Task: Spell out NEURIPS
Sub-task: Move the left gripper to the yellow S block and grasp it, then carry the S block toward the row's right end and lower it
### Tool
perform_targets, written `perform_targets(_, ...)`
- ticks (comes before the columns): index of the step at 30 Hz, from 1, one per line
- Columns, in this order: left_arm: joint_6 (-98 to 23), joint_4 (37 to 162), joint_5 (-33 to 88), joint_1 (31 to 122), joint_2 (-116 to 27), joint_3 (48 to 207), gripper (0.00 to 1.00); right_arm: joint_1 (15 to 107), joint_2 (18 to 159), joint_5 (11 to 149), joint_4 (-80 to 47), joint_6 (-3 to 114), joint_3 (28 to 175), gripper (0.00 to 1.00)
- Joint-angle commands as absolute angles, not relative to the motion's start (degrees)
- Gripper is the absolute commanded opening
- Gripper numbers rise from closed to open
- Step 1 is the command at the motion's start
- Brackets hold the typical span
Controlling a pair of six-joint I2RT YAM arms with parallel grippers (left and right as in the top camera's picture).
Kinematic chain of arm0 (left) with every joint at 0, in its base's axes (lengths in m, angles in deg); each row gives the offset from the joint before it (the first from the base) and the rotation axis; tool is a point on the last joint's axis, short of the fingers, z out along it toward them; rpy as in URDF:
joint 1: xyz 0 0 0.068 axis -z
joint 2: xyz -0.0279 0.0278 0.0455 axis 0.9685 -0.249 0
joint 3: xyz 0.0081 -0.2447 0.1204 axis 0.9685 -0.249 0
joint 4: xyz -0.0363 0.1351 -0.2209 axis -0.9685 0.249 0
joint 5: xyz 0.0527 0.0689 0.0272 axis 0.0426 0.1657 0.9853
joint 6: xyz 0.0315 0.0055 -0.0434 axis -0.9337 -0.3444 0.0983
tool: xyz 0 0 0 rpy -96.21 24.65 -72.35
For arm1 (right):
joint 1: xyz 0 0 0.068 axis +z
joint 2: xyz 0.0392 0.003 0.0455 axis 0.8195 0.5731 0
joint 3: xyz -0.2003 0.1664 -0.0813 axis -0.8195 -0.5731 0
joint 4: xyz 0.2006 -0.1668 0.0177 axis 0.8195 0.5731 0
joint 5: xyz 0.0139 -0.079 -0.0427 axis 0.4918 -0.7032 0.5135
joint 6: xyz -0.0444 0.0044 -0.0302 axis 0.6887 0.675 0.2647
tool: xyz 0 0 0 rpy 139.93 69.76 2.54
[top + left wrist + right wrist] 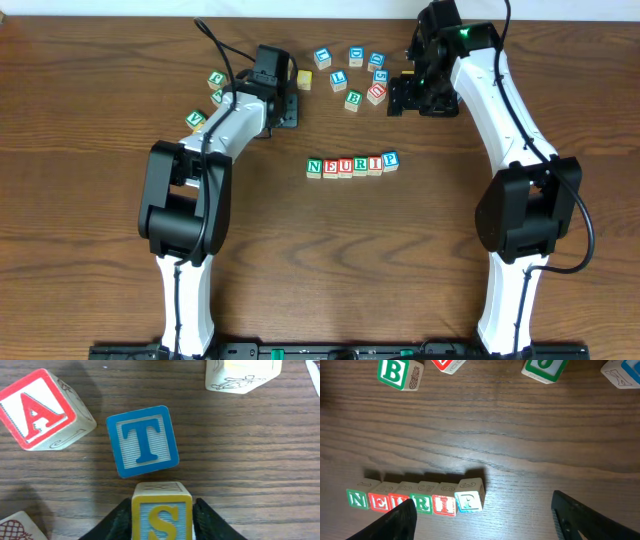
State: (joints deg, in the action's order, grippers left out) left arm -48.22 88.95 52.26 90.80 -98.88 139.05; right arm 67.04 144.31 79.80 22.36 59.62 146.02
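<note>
Nearest the arm bases, at the middle of the desk (pixel 100 200), the NEURIP row (pixel 352 165) stands in one line with its cubes touching, green N (pixel 357 499) at the 9 o'clock end and blue P (pixel 469 501) at the 3 o'clock end. Towards 11 o'clock from the row, the left claw (pixel 162 527) is clamped on the S cube (pixel 161 510), a finger against each side. The blue T cube (pixel 142 441) lies just beyond it at 12 o'clock, and the red A cube (pixel 40 407) at 10. Towards 1 o'clock from the row, the right claw (pixel 398 95) gapes wide, gripping nothing, with the green B cube (pixel 352 100) near at its 9 o'clock.
</note>
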Motion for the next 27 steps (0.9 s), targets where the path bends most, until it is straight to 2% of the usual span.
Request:
perform_targets(1,-48.57,88.93,52.57,90.83,-99.43,138.72,0.34,66.98,143.52,78.51,22.38,59.06,147.07,0.81)
perform_targets(13,-48.53,90.0,52.54,93.06,-93.96,138.75,0.33,63.52,143.52,76.9,22.01,58.99,147.1,0.82)
perform_targets(27,-44.16,88.4,52.57,109.36,-92.58,138.72,0.33,57.69,143.52,77.09,23.87,59.06,147.1,0.8)
